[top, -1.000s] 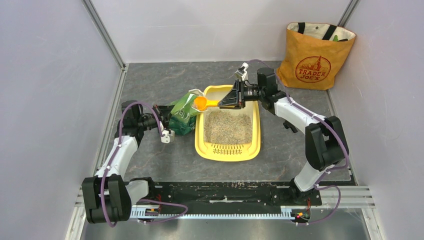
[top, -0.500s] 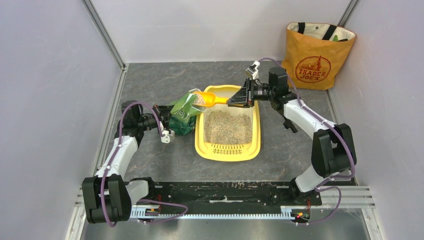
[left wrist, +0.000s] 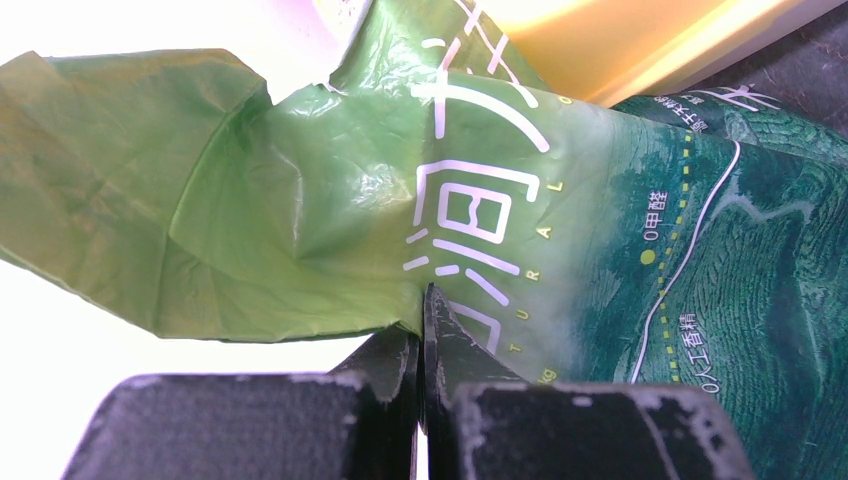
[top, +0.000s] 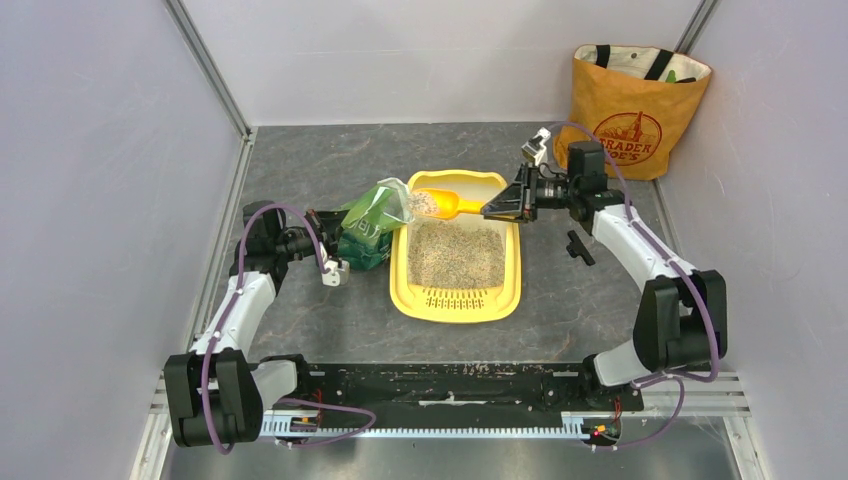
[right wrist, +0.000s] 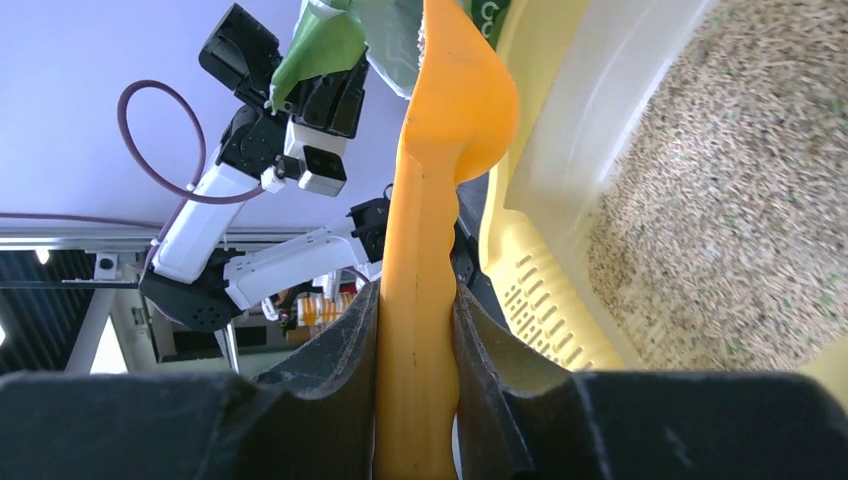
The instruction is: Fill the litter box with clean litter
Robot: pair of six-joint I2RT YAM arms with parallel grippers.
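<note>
The yellow litter box lies mid-table with its slotted grate toward me, a bed of grey-beige clean litter inside. A crinkly green bag leans at the box's left rim, and my left gripper is shut on its plastic. My right gripper is shut on the handle of an orange scoop. The scoop's bowl holds granules over the box's far left corner, just outside the bag's mouth. The right wrist view shows the handle clamped between both fingers, the box rim and litter beyond.
An orange tote bag stands in the far right corner against the wall. Pale walls close in the table on the left, the back and the right. The dark rail with both arm bases runs along the near edge.
My right arm has drawn back to the right, pulling the scoop out of the bag's mouth with litter in its bowl. Left arm and bag stay still.
</note>
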